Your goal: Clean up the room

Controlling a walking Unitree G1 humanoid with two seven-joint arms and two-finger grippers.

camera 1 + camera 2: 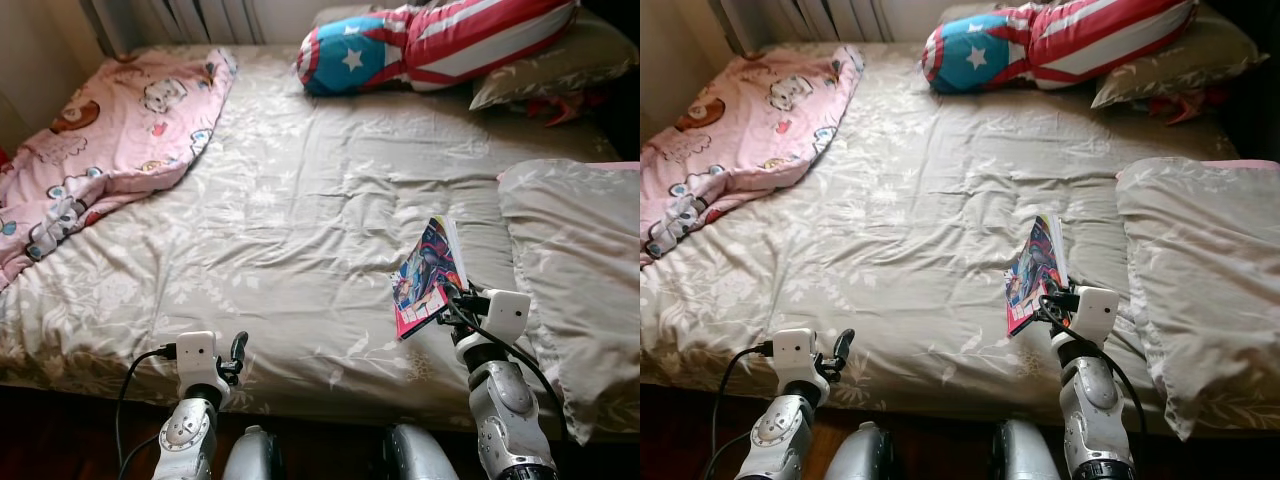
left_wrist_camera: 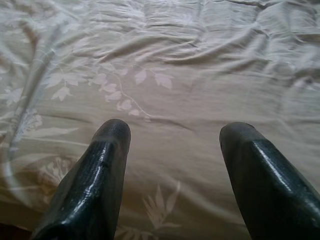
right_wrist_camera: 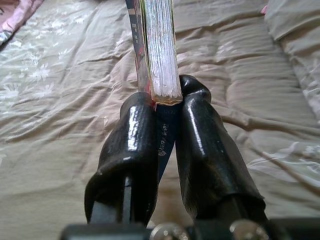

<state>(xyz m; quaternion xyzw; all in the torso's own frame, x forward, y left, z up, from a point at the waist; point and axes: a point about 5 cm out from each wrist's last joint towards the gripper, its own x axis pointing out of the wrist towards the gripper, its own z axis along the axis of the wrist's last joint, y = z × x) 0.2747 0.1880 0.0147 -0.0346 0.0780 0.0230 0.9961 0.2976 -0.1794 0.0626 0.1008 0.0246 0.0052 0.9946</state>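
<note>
Right hand [image 3: 167,107] clamped on the book's [image 1: 430,275] lower edge, holding it upright above the bed [image 1: 300,230], just beside the grey pillow [image 1: 575,270]. Left hand [image 2: 172,150] open, empty, hovering over the bed's near edge. Risk: thin grip near one corner, so likely to twist or slip free if swung fast.

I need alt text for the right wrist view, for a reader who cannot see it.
The right hand grips the bottom edge of a comic book between its two black fingers, holding it up edge-on. Behind lies a beige leaf-patterned bedsheet.
</note>
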